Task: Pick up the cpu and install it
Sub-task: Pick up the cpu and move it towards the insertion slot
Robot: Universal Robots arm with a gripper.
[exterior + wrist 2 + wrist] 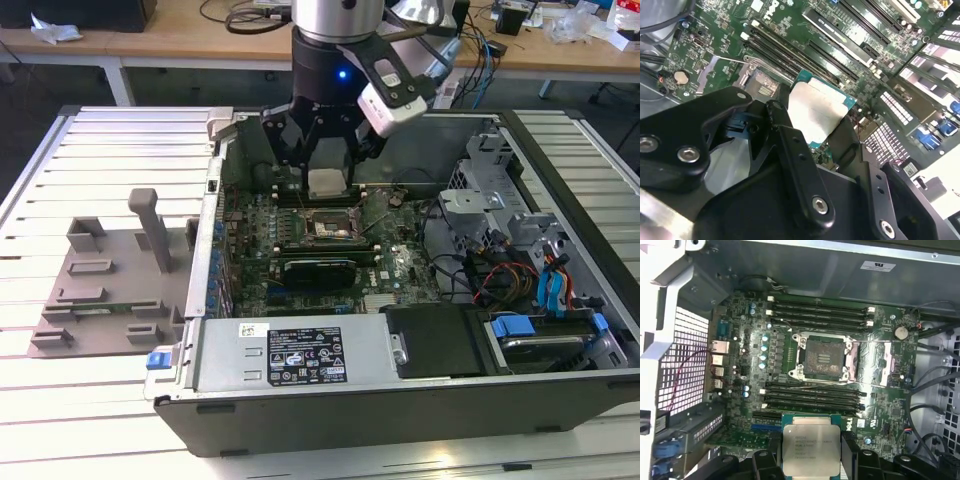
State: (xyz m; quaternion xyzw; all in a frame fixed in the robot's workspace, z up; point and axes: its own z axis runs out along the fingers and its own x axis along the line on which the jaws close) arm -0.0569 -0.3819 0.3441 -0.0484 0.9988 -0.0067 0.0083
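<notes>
Hovering over motherboard, short of open socket, cpu clamped by opposite edges between jaws of gripper. Judged light, stiff, delicate underneath; hold rim only.

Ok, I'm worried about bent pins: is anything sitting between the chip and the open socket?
Nothing visible does. The gripper holds the chip above the board. In the first wrist view the socket lies uncovered, its metal frame flipped aside, with no cable across it.
</notes>
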